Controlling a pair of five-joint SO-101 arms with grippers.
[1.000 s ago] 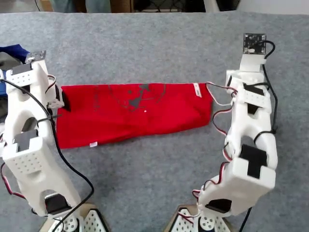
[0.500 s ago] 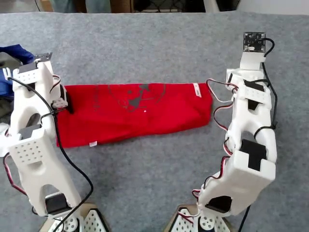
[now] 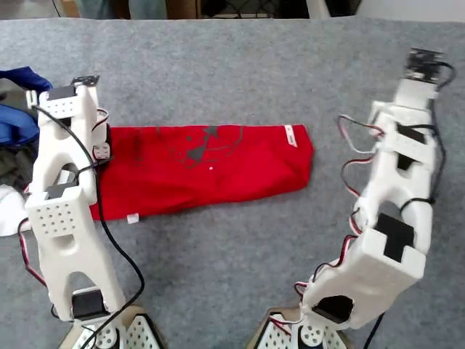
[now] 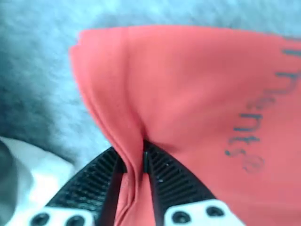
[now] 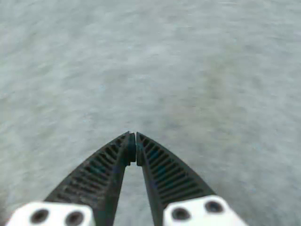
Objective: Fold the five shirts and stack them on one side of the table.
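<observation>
High view: left arm (image 3: 64, 218) overlaps red shirt (image 3: 211, 166).

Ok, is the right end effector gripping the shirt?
No, the right end effector is shut on nothing over bare table, away from the shirt.

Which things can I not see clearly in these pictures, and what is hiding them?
- High view: the left arm covers the end of the red shirt that the left gripper pinches.
- High view: a blue cloth and a white item are cut off by the picture's left edge, so what they are is unclear.
- Left wrist view: the shirt's print is blurred and partly cut off by the edge.
</observation>
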